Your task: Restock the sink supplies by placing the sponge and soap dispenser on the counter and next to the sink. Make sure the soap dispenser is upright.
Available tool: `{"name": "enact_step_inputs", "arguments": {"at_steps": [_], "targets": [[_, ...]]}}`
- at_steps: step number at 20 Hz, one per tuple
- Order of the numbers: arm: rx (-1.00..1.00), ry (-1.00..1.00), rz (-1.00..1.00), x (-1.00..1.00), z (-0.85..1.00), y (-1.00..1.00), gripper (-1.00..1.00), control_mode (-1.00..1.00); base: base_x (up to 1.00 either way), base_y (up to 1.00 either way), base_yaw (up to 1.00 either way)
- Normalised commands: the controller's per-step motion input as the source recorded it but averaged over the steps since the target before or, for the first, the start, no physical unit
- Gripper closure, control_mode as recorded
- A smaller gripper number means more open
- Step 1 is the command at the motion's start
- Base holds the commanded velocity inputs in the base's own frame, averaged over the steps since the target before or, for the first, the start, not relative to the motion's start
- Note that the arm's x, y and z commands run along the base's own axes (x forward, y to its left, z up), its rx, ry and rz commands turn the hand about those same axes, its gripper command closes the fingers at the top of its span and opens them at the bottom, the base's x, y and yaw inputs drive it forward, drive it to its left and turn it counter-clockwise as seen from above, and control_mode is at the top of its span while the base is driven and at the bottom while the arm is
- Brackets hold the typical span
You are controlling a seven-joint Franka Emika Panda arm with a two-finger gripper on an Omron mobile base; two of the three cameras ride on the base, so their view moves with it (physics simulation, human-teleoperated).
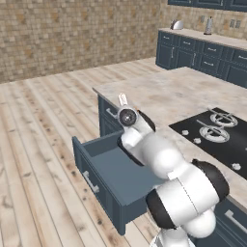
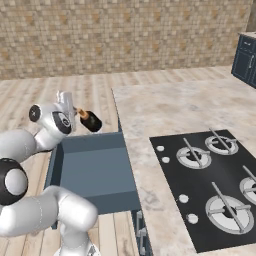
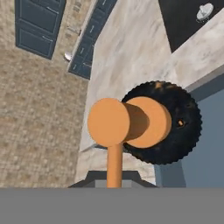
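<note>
- Soap dispenser (image 2: 91,121), a small black rounded bottle with an orange pump top: you see it in the right base view lying tilted in the air, its orange end toward the gripper (image 2: 75,111) and its black body pointing away, over the far edge of the open drawer.
- In the hand view, the soap dispenser (image 3: 148,124) is very close in front of the camera; the orange pump cap faces you, the black ribbed body is behind it, and the thin orange spout goes down toward the bottom of the view.
- Your white two-finger gripper has its jaws closed narrow on the orange pump end of the bottle; the bottle touches nothing else.
- The dark blue open drawer (image 2: 95,170) is pulled out below the bottle; as much of its inside as you can see shows a plain blue floor.
- The same drawer (image 1: 103,176) appears in the left base view, partly hidden behind the white arm.
- Beside the drawer is the beige marbled stone worktop (image 2: 165,112) with the black gas hob (image 2: 210,175) set in it.
- In the left base view, far across the wooden floor, stands a long counter (image 1: 202,34) over dark blue cabinets, against a tan tile wall.
</note>
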Motion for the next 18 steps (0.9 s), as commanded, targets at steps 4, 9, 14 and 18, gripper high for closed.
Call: {"name": "enact_step_inputs", "arguments": {"at_steps": [4,9,14,18], "targets": [[0.0,-0.01,-0.26,-0.02,0.97,0.17,1.0,-1.0,0.0,0.0,0.0],[0.03,0.03,-0.24,0.0,0.76,0.03,1.0,-1.0,0.0,0.0,0.0],[0.02,0.03,-0.21,-0.03,0.29,0.0,1.0,-1.0,0.0,0.0,0.0],[0.01,-0.01,-0.16,-0.21,0.08,0.0,1.0,-1.0,0.0,0.0,0.0]]}}
